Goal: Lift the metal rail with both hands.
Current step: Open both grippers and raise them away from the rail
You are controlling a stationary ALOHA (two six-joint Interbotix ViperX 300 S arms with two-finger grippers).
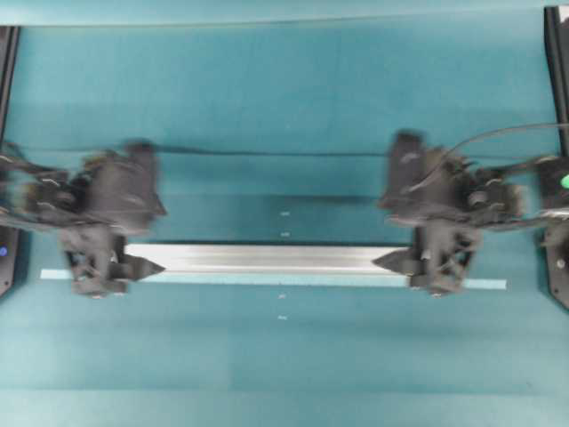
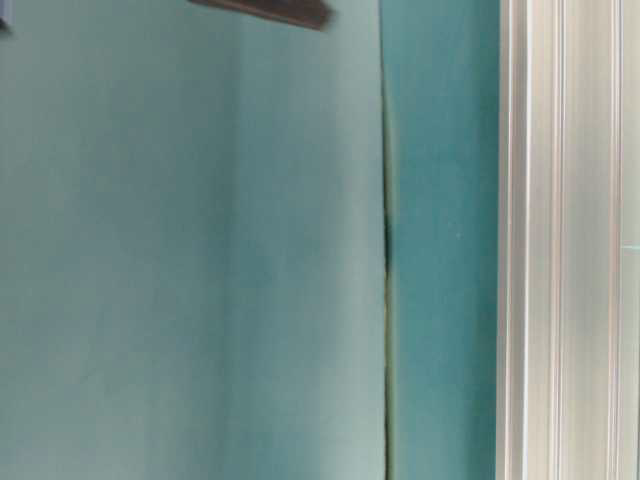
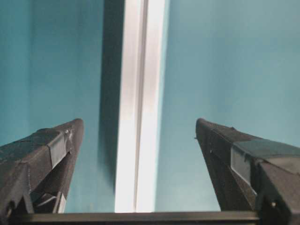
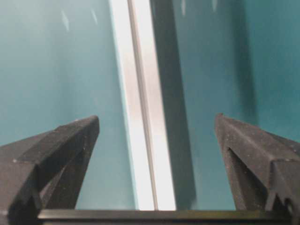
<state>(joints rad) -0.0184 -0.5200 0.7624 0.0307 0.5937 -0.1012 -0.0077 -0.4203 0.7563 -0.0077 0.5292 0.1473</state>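
The metal rail (image 1: 267, 259) is seen lying on the teal table (image 1: 284, 89), with the pale tape strip (image 1: 493, 285) just beside its near edge. Its left end is hidden under the left gripper (image 1: 151, 266), its right end under the right gripper (image 1: 384, 261). Both grippers are blurred overhead. In each wrist view the fingers (image 3: 51, 154) (image 4: 253, 145) are spread wide, the rail running between them, nothing gripped.
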